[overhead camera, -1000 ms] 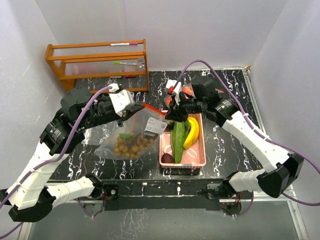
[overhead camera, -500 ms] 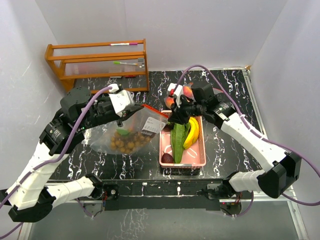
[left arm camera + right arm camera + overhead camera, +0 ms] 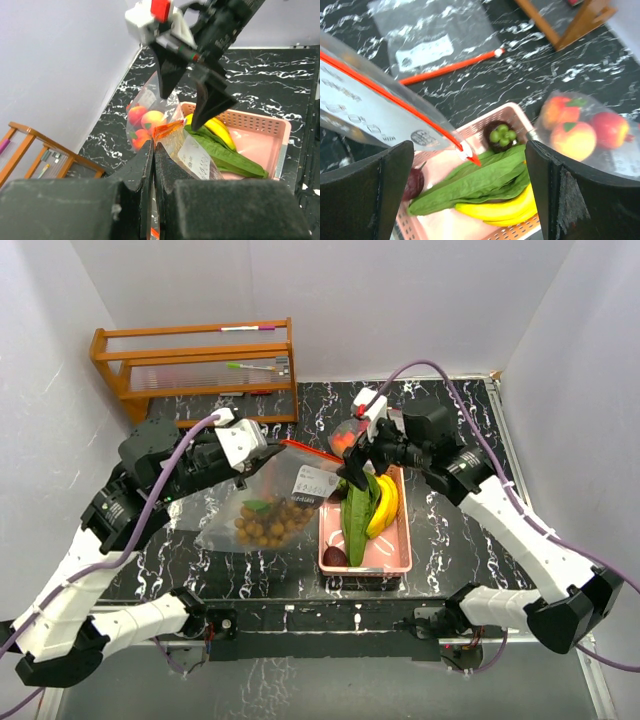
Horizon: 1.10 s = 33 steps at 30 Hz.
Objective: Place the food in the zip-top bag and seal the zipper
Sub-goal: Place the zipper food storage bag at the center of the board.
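Note:
My left gripper is shut on the orange zipper rim of the clear zip-top bag, holding it up. Tan longans lie in its bottom. My right gripper hangs open over the pink basket, with the bag's zipper slider between its fingers, untouched. A clear pack of orange and red fruits sits just beyond the bag's mouth, free of both grippers. Bananas, long green produce and dark purple fruits lie in the basket.
A wooden rack with pens stands at the back left. A second flat zip-top bag lies on the black marble table beyond the held one. White walls close in both sides.
My right gripper has opened and let go of the zipper end of the held bag, then drawn slightly right. The held bag swung a little; my left gripper stays shut.

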Each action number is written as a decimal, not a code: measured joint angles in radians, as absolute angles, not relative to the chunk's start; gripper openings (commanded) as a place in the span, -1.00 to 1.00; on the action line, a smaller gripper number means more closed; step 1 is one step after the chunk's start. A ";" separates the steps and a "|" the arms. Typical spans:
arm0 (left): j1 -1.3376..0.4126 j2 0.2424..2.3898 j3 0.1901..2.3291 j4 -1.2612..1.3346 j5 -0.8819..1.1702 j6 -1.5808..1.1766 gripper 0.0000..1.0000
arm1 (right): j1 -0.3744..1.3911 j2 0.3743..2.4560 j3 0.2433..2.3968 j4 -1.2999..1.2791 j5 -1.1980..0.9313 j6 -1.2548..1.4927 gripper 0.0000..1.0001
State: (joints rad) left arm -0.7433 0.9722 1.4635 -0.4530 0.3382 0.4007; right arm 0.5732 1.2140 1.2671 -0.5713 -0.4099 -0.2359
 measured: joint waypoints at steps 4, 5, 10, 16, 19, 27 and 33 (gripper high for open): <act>-0.743 0.981 1.415 -0.417 0.276 0.401 -1.00 | 0.573 1.196 1.308 -0.535 -0.299 -0.198 0.97; -0.744 0.988 1.402 -0.404 0.253 0.401 -1.00 | 0.573 1.195 1.312 -0.525 -0.275 -0.185 0.97; -0.743 1.072 1.373 -0.346 0.096 0.418 -1.00 | 0.572 1.174 1.312 -0.500 -0.199 -0.133 0.96; -0.743 1.234 1.369 -0.242 -0.063 0.452 -1.00 | 0.572 1.127 1.311 -0.471 -0.156 -0.101 0.96; -0.743 1.303 1.357 -0.158 -0.136 0.481 -1.00 | 0.572 1.107 1.310 -0.463 -0.144 -0.096 0.96; -0.743 1.549 1.340 0.161 -0.283 0.648 -1.00 | 0.572 1.069 1.266 -0.444 -0.115 -0.086 0.96; -0.743 1.662 1.288 0.268 -0.280 0.643 0.68 | 0.572 1.047 1.247 -0.451 -0.099 -0.076 0.97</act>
